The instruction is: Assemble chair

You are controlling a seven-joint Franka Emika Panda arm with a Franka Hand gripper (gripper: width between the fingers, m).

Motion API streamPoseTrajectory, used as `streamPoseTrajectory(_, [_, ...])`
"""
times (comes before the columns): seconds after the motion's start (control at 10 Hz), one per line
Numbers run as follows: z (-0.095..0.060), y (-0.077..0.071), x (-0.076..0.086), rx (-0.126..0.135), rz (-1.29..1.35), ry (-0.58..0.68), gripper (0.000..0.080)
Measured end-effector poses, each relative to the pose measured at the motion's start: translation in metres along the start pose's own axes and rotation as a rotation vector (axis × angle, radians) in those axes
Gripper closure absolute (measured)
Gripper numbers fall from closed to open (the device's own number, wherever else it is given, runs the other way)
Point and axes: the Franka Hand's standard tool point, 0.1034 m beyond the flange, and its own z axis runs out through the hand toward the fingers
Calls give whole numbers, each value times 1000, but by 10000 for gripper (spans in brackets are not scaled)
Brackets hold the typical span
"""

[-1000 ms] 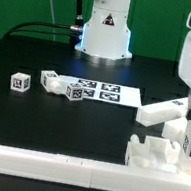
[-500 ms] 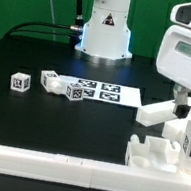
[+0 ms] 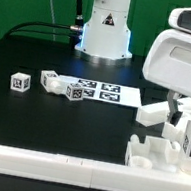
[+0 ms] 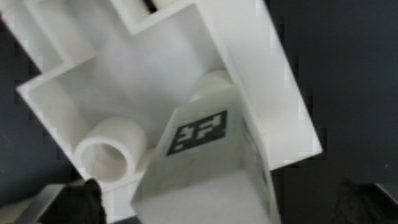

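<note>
Chair parts [image 3: 160, 153], glossy white and blocky, stand right beneath the gripper [image 3: 188, 104], joined into a low structure close to the white border rail [image 3: 51, 163]. A slanted slab [image 3: 155, 112] rises from this structure just beside the gripper's dark finger, on the exterior view's left of it; whether the two touch cannot be told. An upright tagged piece [image 3: 190, 136] sits directly under the gripper.

In the wrist view the same structure [image 4: 169, 80] fills the picture, blurred. It shows a broad angled face, a round socket [image 4: 107, 157] and a black-and-white tag [image 4: 199, 132]. Two dark fingertips show at the picture's edge, one to each side of the structure, so the jaws stand apart and grip nothing.

Farther from the gripper, toward the exterior view's left, the marker board [image 3: 115, 91] lies flat on the black table [image 3: 48, 121]. Three small tagged blocks sit beyond it. One [image 3: 76, 91] rests at the board's edge, another [image 3: 51, 80] is just beside that, and the third [image 3: 22, 83] lies apart. The robot base [image 3: 103, 29] stands behind them.
</note>
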Motion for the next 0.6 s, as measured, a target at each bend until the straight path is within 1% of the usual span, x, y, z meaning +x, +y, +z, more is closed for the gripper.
streamPoseTrajectory(0.1, [0, 1, 0, -2, -49, 0, 151])
streamPoseTrajectory(0.2, [-1, 2, 2, 9, -138, 1, 151])
streamPoseTrajectory(0.3, [-6, 4, 8, 56, -182, -6, 151])
streamPoseTrajectory(0.4, [-8, 6, 12, 78, -226, -10, 151])
streamPoseTrajectory(0.5, [-9, 8, 14, 88, -308, -10, 151])
streamPoseTrajectory(0.6, [-8, 8, 15, 95, -335, -11, 151])
